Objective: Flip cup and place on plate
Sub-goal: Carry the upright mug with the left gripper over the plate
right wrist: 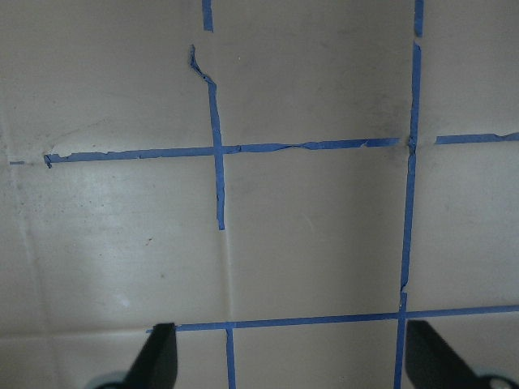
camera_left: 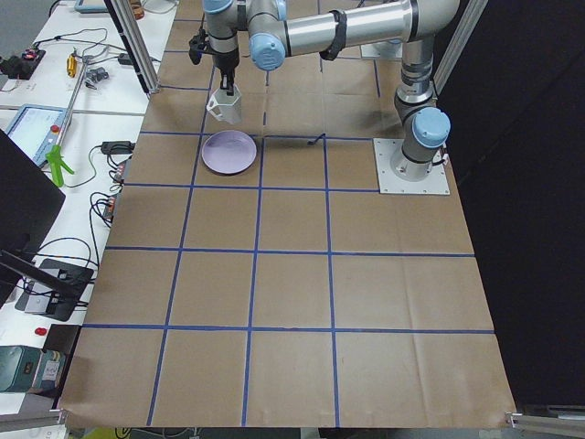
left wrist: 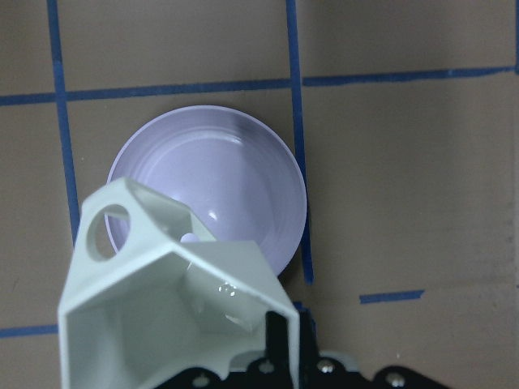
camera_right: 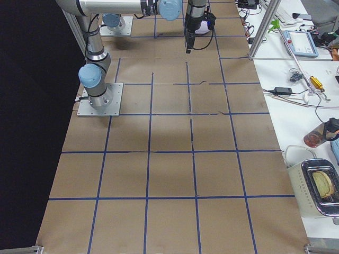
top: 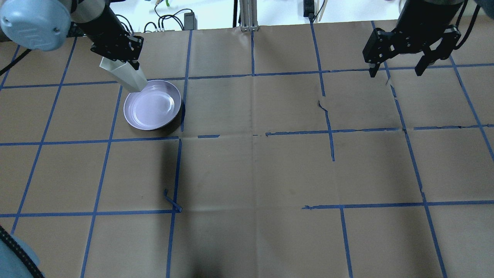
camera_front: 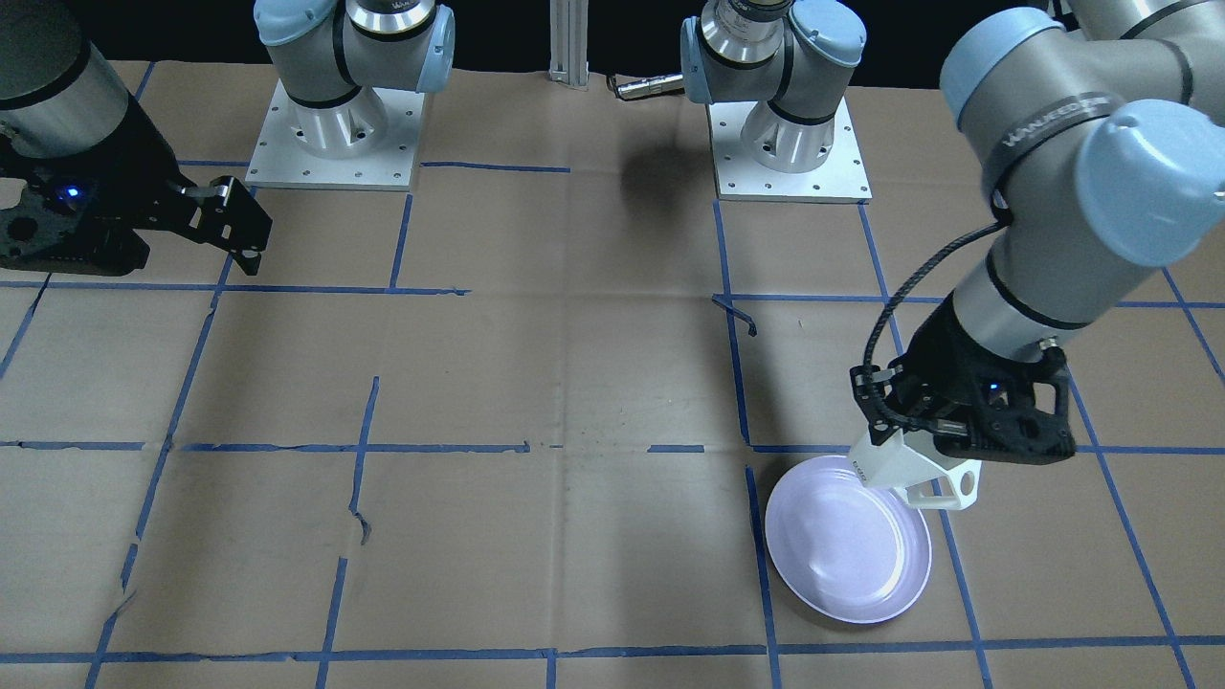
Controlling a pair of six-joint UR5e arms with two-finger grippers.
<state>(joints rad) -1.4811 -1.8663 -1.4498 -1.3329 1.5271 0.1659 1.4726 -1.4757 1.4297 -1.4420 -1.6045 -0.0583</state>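
Note:
My left gripper (camera_front: 898,442) is shut on the white faceted cup (camera_front: 914,476) at its rim. It holds the cup tilted, well above the lavender plate (camera_front: 847,555). In the overhead view the cup (top: 125,76) hangs from the gripper (top: 115,58) over the plate's (top: 154,108) upper-left rim. In the left wrist view the cup's open inside (left wrist: 162,316) faces the camera, its handle to the left, and the plate (left wrist: 219,182) lies beyond. My right gripper (top: 395,72) is open and empty, far from both.
The table is brown paper with a grid of blue tape (top: 252,135), torn and lifted in spots (top: 173,202). The arm base plates (camera_front: 335,134) stand on the robot's side. The right wrist view shows only paper and both open fingers (right wrist: 158,356).

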